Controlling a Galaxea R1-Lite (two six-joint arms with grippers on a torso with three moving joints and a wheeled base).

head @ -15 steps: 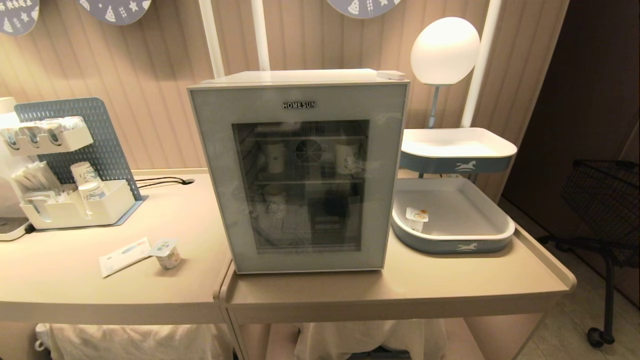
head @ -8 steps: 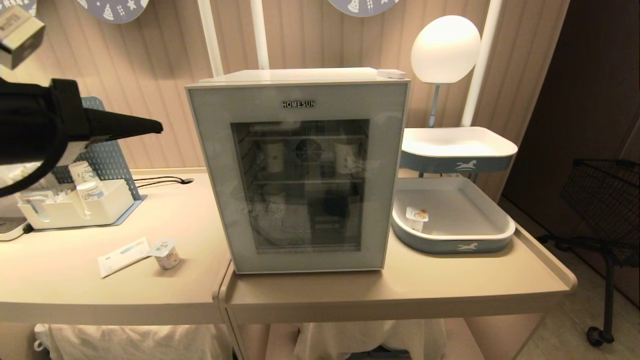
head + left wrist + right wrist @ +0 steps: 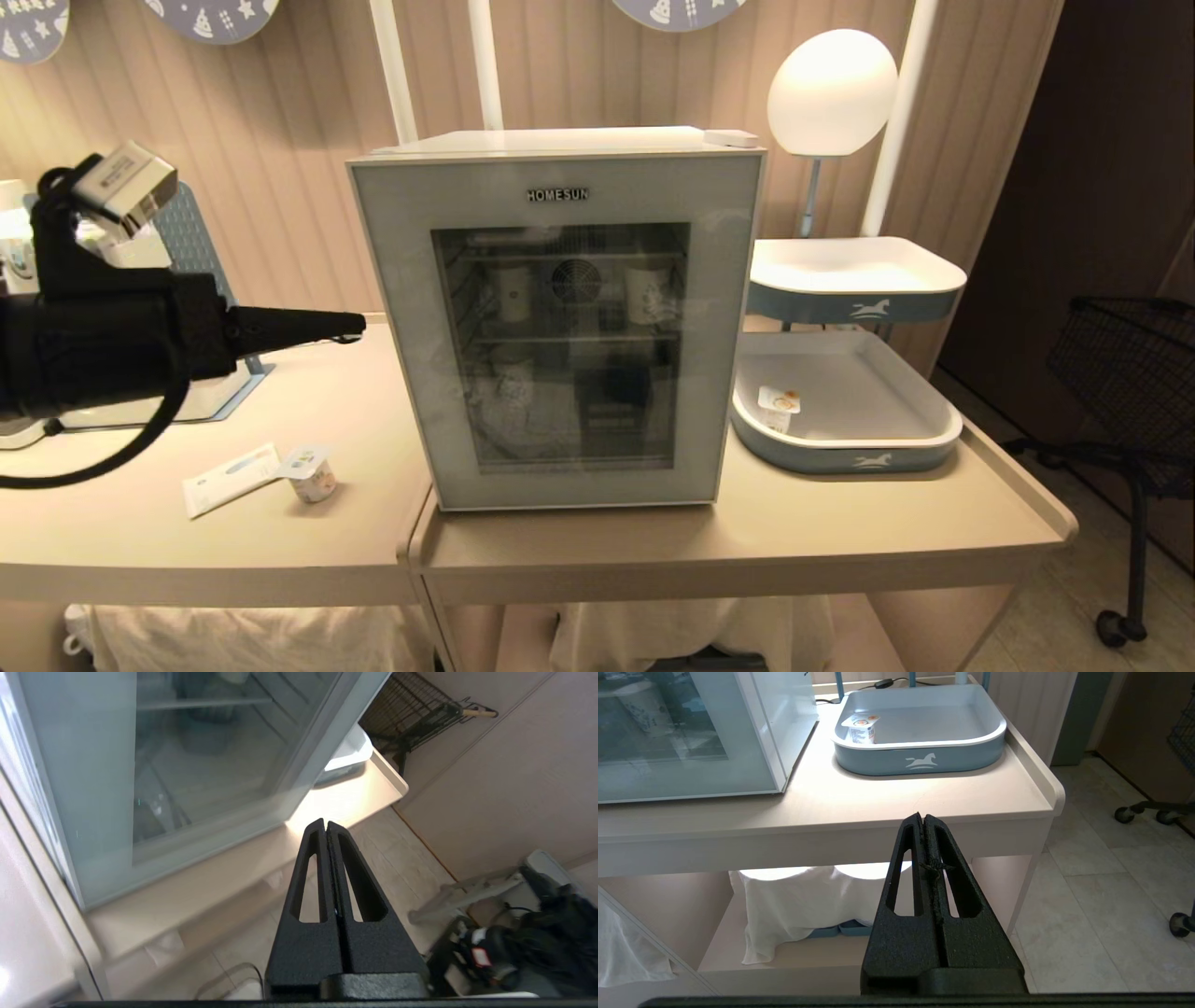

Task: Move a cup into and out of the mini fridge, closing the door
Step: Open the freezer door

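The cup [image 3: 312,472] sat on the left table beside a flat packet [image 3: 231,479] — well left of the mini fridge [image 3: 560,317], whose door [image 3: 569,485] was shut. I had the left gripper [image 3: 350,324] level near the fridge's left edge, fingers pressed together (empty). Right gripper [image 3: 923,817] was low before the table — fingers together, empty.
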